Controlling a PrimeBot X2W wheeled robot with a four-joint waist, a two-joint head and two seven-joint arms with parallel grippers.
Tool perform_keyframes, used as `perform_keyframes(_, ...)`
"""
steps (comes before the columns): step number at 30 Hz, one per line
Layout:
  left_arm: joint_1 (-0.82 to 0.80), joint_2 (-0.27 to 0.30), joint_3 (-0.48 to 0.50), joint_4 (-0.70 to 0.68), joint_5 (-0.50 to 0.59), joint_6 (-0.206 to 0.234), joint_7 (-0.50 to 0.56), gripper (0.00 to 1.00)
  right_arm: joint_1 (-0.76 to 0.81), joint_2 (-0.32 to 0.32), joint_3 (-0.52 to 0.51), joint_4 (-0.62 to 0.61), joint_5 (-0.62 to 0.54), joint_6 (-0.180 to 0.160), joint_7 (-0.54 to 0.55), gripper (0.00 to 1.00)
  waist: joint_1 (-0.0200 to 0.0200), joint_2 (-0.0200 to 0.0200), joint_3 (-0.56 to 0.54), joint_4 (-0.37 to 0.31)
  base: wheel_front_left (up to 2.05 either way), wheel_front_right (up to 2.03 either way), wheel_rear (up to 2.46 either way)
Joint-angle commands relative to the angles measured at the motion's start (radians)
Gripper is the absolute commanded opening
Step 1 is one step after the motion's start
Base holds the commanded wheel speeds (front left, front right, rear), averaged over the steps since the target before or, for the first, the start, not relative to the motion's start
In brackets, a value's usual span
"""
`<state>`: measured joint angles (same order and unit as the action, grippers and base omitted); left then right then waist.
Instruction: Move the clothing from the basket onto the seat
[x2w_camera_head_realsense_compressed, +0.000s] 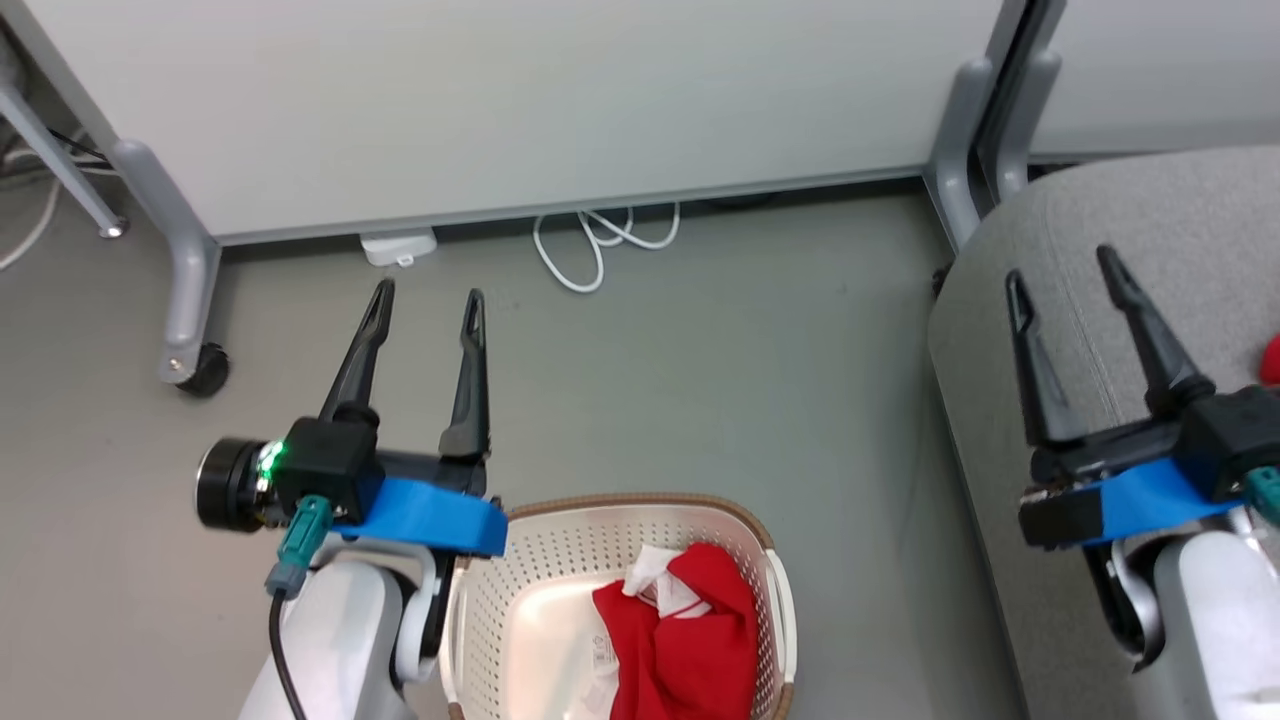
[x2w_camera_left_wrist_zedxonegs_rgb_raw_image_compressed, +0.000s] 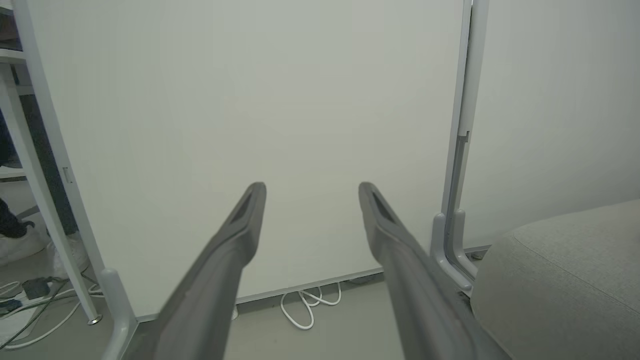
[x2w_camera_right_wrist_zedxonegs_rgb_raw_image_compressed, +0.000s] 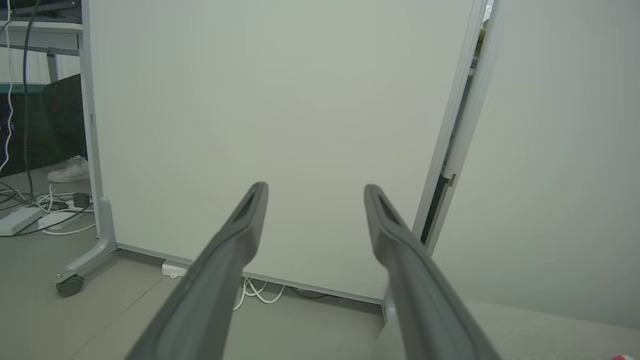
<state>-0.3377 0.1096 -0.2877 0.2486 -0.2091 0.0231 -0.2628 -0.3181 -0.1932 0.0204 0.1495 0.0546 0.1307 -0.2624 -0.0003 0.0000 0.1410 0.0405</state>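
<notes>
- The left gripper (x2w_camera_head_realsense_compressed: 430, 292), two long dark tapered fingers on a black and blue mount, held its jaws wide apart with nothing between them
- The right gripper (x2w_camera_head_realsense_compressed: 1060, 263), built the same, also had its jaws spread wide and empty
- The cream-white perforated plastic basket with a brown woven-look rim (x2w_camera_head_realsense_compressed: 640, 500) sat on the grey floor (x2w_camera_head_realsense_compressed: 750, 350), behind and to the right of the left jaws, its near corner just beside that gripper's blue mount
- The bright red soft clothing with white trim (x2w_camera_head_realsense_compressed: 690, 630) lay crumpled inside the basket, against its right wall and well behind the left fingertips; neither gripper touched it
- The large grey fabric-upholstered seat with a rounded edge and stitched seam (x2w_camera_head_realsense_compressed: 1200, 200) lay beneath the right jaws, whose fingers stood above its left part
- A small bright red patch (x2w_camera_head_realsense_compressed: 1272, 358) showed on the seat just to the right of the right jaws, at the picture's edge; too little of it showed to tell what it was
- Ahead of both pairs of fingertips stood a pale partition panel on grey legs (x2w_camera_head_realsense_compressed: 500, 100)
- A looped white cable (x2w_camera_head_realsense_compressed: 600, 240) lay on the floor at the panel's foot, ahead of and a little right of the left jaws
- A black castor wheel (x2w_camera_head_realsense_compressed: 205, 372) sat on the floor to the left of the left jaws
</notes>
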Motion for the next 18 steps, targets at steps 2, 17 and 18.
perform_keyframes(2, 0.048, -0.003, 0.033, -0.009, 0.017, -0.013, -0.003, 1.00, 0.044, 0.013, 0.005, 0.012, 0.008, 0.000, -0.004, 1.00, 0.0003, 0.0000, -0.047, 0.029, 0.00, 0.00, 0.00)
perform_keyframes(17, 0.230, -0.028, 0.164, -0.036, 0.077, -0.068, -0.003, 1.00, 0.236, 0.086, -0.065, 0.047, 0.013, 0.000, -0.004, 1.00, 0.0003, 0.0000, -0.141, 0.043, 0.00, 0.00, 0.00)
perform_keyframes(18, 0.236, -0.030, 0.166, -0.035, 0.081, -0.071, -0.003, 1.00, 0.244, 0.089, -0.071, 0.048, 0.013, 0.000, -0.004, 1.00, 0.0003, 0.0000, -0.143, 0.043, 0.00, 0.00, 0.00)
